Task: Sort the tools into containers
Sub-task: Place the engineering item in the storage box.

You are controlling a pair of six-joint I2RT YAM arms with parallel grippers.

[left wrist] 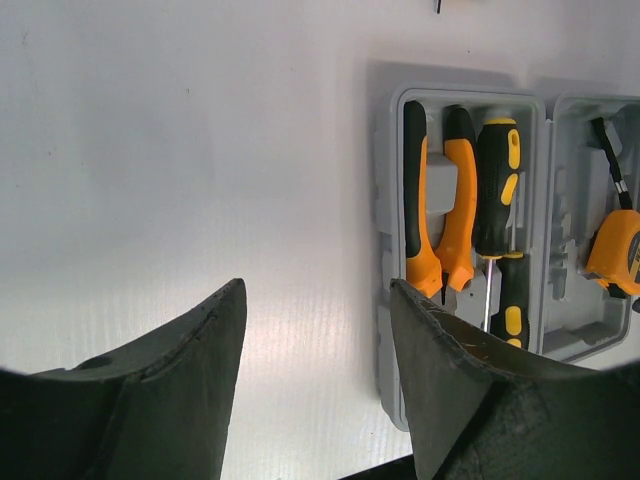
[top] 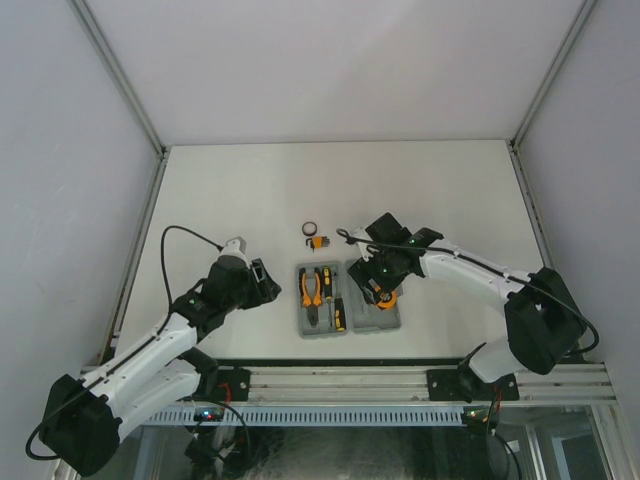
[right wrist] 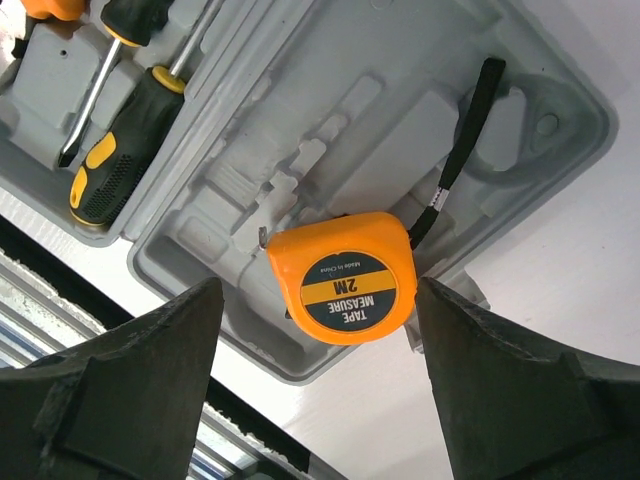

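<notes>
White bench (top: 230, 190), plain walls; tape measure being placed in the grey case (top: 322, 334).

Near left, left end effector (left wrist: 318, 285) hovers over bare bench beside the case, fingers apart, empty. Left half holds pliers (left wrist: 440, 220) and two screwdrivers (left wrist: 497, 190). Right end effector (right wrist: 318, 288) is over the right half, fingers spread either side of the tape measure (right wrist: 345, 285), not touching it; it lies at the right rim and looks not fully seated. Beyond the case, hex key set (top: 319, 241) and black ring (top: 311, 228) sit loose. Next, probably: close on the tape measure, shift it into place in the case.
</notes>
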